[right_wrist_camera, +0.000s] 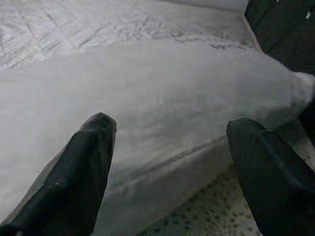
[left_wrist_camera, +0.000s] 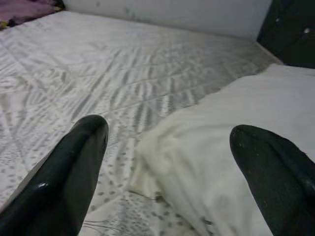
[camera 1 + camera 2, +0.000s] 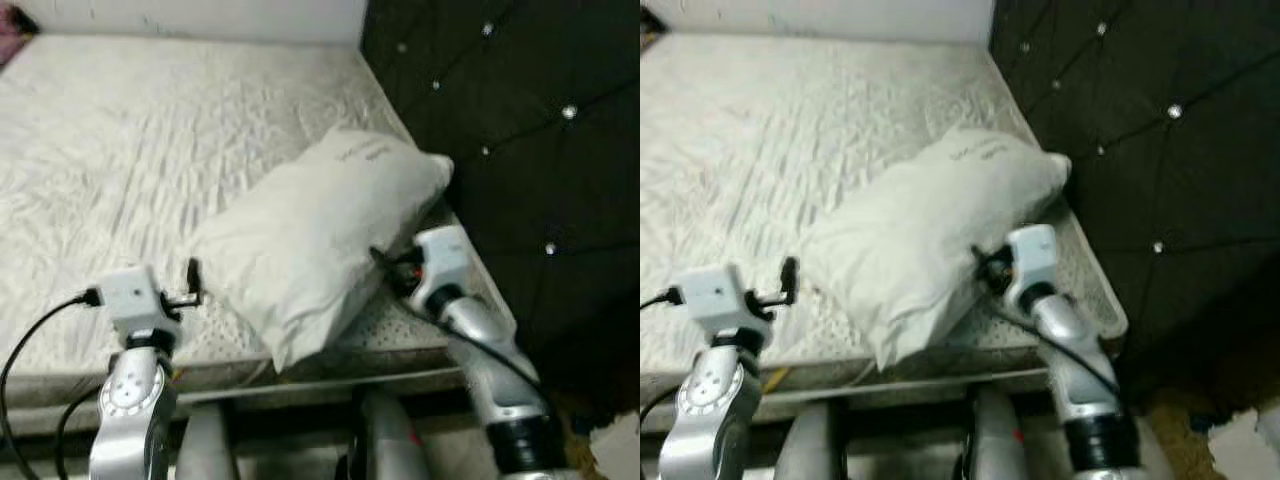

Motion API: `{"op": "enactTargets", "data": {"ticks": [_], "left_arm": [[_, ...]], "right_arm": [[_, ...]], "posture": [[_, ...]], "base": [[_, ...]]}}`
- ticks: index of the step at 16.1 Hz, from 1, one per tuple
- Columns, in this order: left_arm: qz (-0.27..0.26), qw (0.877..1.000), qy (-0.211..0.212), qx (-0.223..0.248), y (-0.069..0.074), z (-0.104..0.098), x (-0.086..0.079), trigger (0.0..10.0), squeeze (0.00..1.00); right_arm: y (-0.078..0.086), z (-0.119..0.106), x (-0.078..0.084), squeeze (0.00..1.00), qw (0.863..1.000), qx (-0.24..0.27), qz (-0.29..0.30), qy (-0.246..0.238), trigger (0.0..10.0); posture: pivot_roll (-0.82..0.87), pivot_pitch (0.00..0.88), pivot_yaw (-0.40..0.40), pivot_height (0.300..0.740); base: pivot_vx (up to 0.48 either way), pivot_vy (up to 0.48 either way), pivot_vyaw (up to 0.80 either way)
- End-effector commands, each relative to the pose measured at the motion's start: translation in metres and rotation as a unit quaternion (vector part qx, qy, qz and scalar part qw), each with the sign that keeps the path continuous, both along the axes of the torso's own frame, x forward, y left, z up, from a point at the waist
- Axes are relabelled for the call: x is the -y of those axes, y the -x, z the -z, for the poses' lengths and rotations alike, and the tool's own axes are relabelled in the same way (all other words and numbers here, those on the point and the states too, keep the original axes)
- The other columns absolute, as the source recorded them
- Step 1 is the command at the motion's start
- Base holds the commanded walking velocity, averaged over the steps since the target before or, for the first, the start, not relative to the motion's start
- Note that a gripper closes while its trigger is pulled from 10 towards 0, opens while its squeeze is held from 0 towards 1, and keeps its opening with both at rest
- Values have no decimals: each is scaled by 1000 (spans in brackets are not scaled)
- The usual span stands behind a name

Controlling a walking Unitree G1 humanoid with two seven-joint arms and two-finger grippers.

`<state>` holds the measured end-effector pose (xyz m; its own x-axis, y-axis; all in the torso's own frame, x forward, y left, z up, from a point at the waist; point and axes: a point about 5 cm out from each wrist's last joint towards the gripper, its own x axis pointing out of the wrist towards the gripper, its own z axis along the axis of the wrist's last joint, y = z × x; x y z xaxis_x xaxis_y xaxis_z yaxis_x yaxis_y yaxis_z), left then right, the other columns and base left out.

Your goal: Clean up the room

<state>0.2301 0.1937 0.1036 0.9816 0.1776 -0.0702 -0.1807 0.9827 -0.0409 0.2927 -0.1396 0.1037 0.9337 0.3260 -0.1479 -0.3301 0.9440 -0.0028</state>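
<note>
A white pillow [image 3: 320, 235] lies slantwise on the bare mattress [image 3: 120, 150], its upper end near the dark tufted headboard [image 3: 520, 130]. My left gripper [image 3: 192, 282] is open just off the pillow's lower left corner, which shows between its fingers [image 2: 74, 172] in the left wrist view. My right gripper [image 3: 385, 265] is open against the pillow's right long edge, and its fingers [image 1: 83, 172] frame the pillow [image 1: 162, 113] with nothing clamped between them.
The mattress's near edge [image 3: 350, 375] runs just in front of my arms. A pink cloth [image 2: 24, 10] lies at the bed's far left. Something white [image 3: 620, 445] lies on the floor at the lower right.
</note>
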Motion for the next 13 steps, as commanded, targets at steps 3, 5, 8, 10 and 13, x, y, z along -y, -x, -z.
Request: {"op": "enactTargets", "data": {"ticks": [3, 5, 8, 10, 13], "left_arm": [[-19, 1000, -6, -8, 3, 0, -8, 10000, 0], [-23, 1000, -9, -13, 4, 1, -9, 10000, 0], [-38, 998, -30, -38, 14, 3, -15, 10000, 0], [-50, 997, -40, -52, 27, 5, -22, 10000, 0], [-65, 995, -41, -58, 31, 7, -27, 10000, 0]], "right_arm": [[0, -3, -10, 0, 1000, 5, -26, -10, 10000], [0, -1, -12, 0, 999, -4, -40, -5, 10000], [-2, 3, -15, 0, 996, -24, -83, 22, 10000], [0, 8, -14, 0, 991, -44, -118, 37, 10000], [0, 8, -18, 0, 989, -38, -139, 44, 10000]], "posture": [[-54, 0, -77, 582], [-50, 0, -78, 562], [-45, 0, -75, 557], [-35, 0, -75, 557], [-22, 8, -78, 557]], "base": [[0, 0, 0], [0, 0, 0], [0, 0, 0], [0, 0, 0], [0, 0, 533]]}}
